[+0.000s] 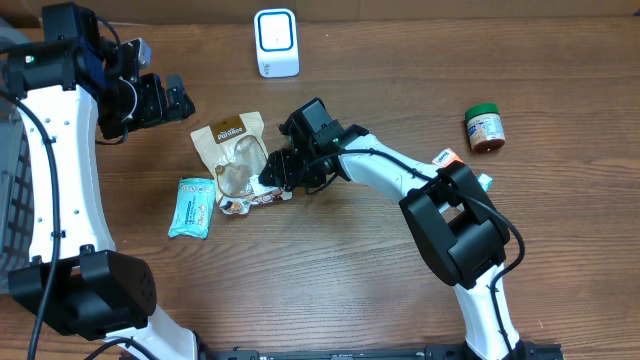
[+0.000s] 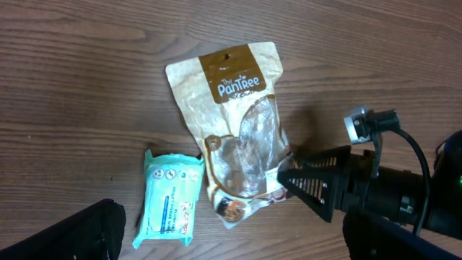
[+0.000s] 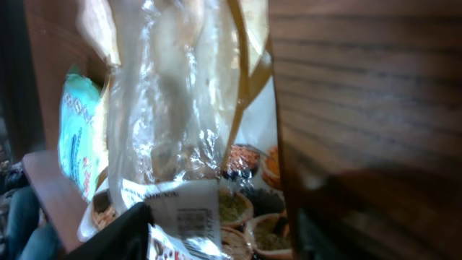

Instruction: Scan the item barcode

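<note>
The PanTree snack pouch lies flat on the table. At its lower right corner sits the right gripper, fingers either side of the right edge, but I cannot tell whether they pinch it. The left gripper hovers up-left of the pouch, fingers spread wide. A teal packet lies just beside the pouch's lower left.
</note>
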You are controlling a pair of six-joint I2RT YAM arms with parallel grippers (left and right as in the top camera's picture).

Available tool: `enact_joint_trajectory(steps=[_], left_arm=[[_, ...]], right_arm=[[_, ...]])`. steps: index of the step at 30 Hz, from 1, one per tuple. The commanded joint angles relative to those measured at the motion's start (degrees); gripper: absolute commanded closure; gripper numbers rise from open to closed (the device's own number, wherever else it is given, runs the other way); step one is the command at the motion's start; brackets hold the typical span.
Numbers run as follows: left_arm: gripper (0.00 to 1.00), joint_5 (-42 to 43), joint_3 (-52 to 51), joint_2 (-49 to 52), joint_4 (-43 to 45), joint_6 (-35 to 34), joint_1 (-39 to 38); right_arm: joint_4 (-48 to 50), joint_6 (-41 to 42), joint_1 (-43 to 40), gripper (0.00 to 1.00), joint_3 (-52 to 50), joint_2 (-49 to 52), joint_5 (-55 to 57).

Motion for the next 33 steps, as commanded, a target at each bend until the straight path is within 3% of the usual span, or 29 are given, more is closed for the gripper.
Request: enact_joint_trajectory(steps=[1, 4, 9, 14, 20, 27, 33], left_arm=[[0.00, 0.0, 0.3, -1.4, 0.0, 1.1, -0.7], [0.00, 0.0, 0.3, -1.4, 0.0, 1.1, -0.7], [0.00, 0.0, 0.3, -1.4, 0.0, 1.1, -0.7], [0.01, 0.0, 0.3, -1.4, 0.0, 1.1, -0.7], [0.00, 0.0, 0.3, -1.4, 0.0, 1.1, -0.7], [0.00, 0.0, 0.3, -1.4, 0.0, 1.1, -0.7], [0.00, 0.0, 0.3, -1.4, 0.0, 1.1, -0.7]], right_arm=[[0.5, 0.8, 0.1, 0.58, 0.2, 1.6, -1.4], [0.5, 0.8, 0.1, 0.84, 0.3, 1.5, -1.4], [0.3, 0.1, -0.2, 0.96, 0.3, 0.9, -5.2], [-0.4, -2.5, -0.5, 0.95, 0.7, -2.6, -4.5], [-1.3, -3.1, -0.5, 0.90, 3.2, -7.0, 3.9], [6.8, -3.1, 3.9, 0.91, 3.3, -5.5, 7.3], [13.2, -3.1, 11.3, 0.92, 3.3, -1.5, 21.0]])
